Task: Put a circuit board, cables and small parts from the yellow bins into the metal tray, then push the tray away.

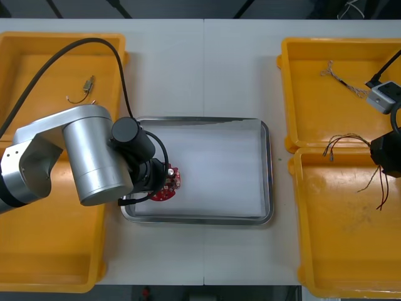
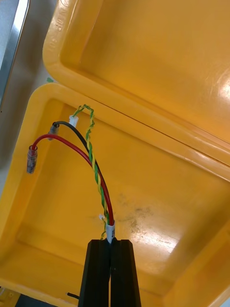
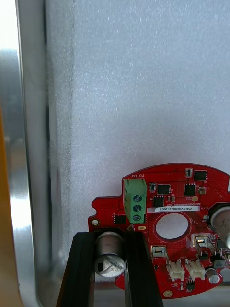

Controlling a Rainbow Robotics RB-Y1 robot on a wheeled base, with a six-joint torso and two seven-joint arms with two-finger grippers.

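**Board at the tray, cables in the other claw**

On the light table (image 1: 200, 56) the metal tray (image 1: 268, 188), white inside, sat between the yellow bins. The left gripper (image 3: 111, 237) was at the tray's near-left corner. Its fingers were closed to the width of a silver can on the red circuit board (image 3: 163, 201), probably the surest hold a flat board offered. Above the near right bin (image 2: 158, 192), the right gripper (image 2: 111, 242) pinched the cables (image 2: 93, 163) near the middle, apparently so the ends would trail free for carrying.
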